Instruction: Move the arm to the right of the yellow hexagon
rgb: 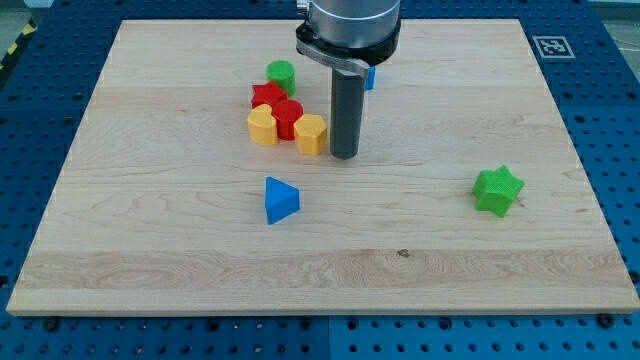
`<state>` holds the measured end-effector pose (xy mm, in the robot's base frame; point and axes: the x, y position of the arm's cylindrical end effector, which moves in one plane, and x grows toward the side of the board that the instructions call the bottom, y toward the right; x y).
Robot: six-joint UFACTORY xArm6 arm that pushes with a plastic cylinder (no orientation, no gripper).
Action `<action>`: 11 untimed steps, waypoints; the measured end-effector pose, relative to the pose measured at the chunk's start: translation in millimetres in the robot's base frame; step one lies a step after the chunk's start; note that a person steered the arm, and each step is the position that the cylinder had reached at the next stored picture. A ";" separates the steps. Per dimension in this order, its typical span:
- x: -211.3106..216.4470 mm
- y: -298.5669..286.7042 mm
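On a pale wooden surface set over a blue perforated bench, a single robot arm's dark rod stands upright near the middle of the board, its tip resting just beside the yellow hexagon, on that block's side toward the view's right. Tip and block look very close, though whether they actually touch cannot be told from this one camera view. The arm carries no fingers at all, only the straight rod, so there is nothing to open, close or grip. The yellow hexagon sits at the right end of a tight cluster in the upper centre of the surface: a red block of rounded shape presses against its left, a second yellow block lies beyond that at the cluster's left edge, a red star sits just above them, and a green cylinder stands at the top of the group. A blue block peeks out from behind the arm's grey housing, mostly hidden, its shape unclear. Well apart from the cluster, a blue triangular block lies alone toward the view's bottom, below and left of the tip, and a green star sits far off at the view's right. A black-and-white marker tag lies off the surface's top right corner.
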<state>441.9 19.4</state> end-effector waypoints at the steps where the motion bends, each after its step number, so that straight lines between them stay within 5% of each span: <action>1: 0.0 -17.9; 3: 3.1 -6.2; 5: -1.5 68.5; 11: -23.3 70.3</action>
